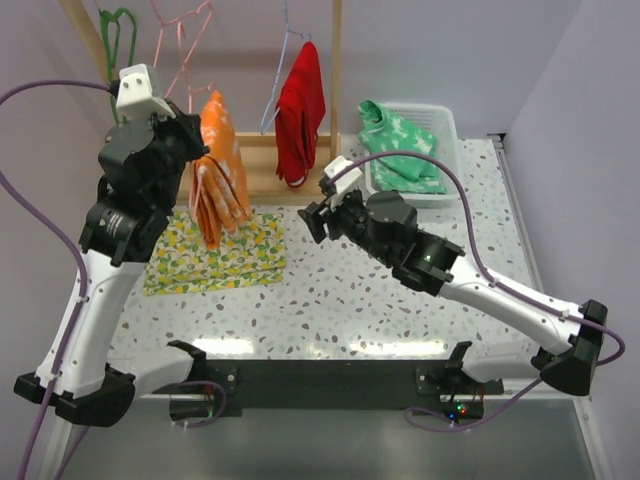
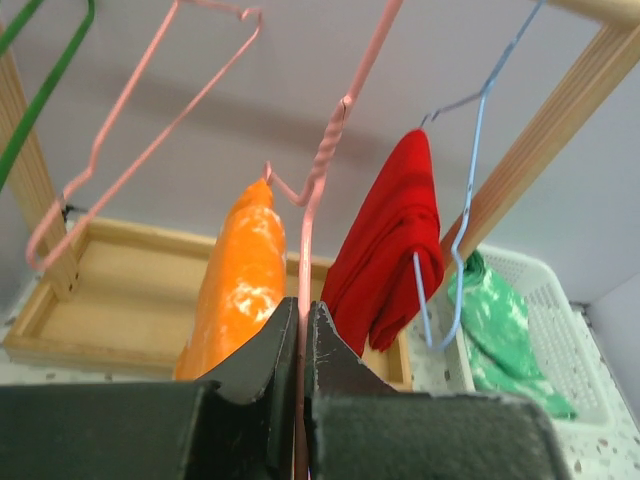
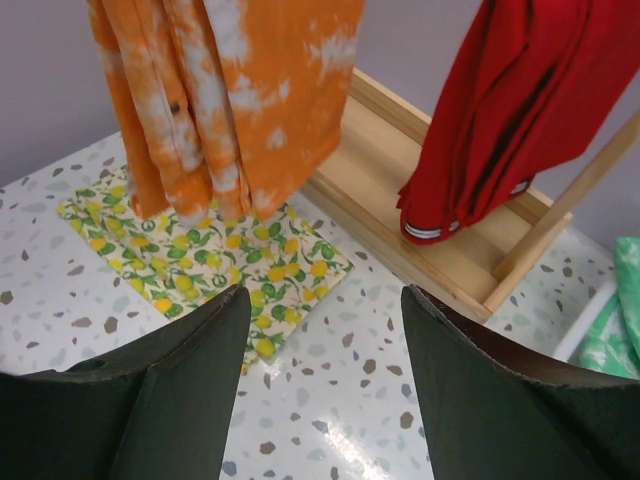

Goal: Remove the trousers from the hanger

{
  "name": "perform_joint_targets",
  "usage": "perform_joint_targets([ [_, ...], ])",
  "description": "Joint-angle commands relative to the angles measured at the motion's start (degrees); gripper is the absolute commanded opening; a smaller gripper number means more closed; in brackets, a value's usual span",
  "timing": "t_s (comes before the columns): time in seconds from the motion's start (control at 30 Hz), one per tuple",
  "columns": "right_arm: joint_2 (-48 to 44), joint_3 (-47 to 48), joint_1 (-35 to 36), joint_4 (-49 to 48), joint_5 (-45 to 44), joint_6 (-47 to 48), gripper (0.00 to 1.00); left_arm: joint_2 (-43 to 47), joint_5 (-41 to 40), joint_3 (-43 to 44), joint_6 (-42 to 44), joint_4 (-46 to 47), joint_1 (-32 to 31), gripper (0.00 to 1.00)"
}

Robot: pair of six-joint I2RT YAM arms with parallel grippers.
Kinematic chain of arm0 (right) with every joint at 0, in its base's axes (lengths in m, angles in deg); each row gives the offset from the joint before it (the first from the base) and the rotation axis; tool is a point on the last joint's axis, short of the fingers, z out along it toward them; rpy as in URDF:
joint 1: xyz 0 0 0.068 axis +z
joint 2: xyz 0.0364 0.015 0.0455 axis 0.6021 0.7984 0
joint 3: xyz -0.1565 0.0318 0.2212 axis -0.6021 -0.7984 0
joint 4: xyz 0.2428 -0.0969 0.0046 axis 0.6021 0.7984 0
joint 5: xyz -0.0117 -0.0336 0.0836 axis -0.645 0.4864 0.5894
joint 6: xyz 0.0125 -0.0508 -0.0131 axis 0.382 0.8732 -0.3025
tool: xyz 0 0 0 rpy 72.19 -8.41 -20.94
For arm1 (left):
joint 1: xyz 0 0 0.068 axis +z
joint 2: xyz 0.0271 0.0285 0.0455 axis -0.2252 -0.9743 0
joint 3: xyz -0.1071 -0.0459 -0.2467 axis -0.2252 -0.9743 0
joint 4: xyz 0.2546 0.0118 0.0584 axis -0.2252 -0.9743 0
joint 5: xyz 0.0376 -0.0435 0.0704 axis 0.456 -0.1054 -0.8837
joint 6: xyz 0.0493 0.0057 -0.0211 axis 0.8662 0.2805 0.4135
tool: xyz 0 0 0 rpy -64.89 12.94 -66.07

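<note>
Plainly, the orange trousers (image 3: 230,90) hang ahead of and above the right gripper (image 3: 325,300), a little toward its left finger. Their long axis is vertical, and the hems dangle over the lemon-print cloth (image 3: 280,270). The right fingers are spread wide with nothing between them. The left gripper (image 2: 300,310) is pressed together on the pink hanger (image 2: 320,170) wire, so the free right arm looks best placed to pull. The red trousers (image 3: 510,110) hang beyond its right finger.
</note>
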Motion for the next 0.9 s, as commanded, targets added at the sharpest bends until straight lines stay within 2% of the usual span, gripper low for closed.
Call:
perform_joint_targets([
  [0.0,3.67,1.50,2.09,-9.86,-1.73,0.69,0.66,8.31,0.81,-5.62,-4.15,4.60,-0.74,0.00],
  [0.3,16.59,5.45,6.74,-21.29,-5.16,2.08,0.66,13.06,5.11,-8.45,-7.58,-0.41,-0.83,0.00],
  [0.5,22.39,8.35,12.19,-25.07,-8.67,3.85,0.66,13.76,4.68,-8.10,-7.06,-2.35,-0.83,0.00],
  [0.87,26.00,15.38,16.59,-23.41,-8.94,4.64,0.66,12.27,4.24,-6.87,-5.30,-3.76,-0.92,0.00],
])
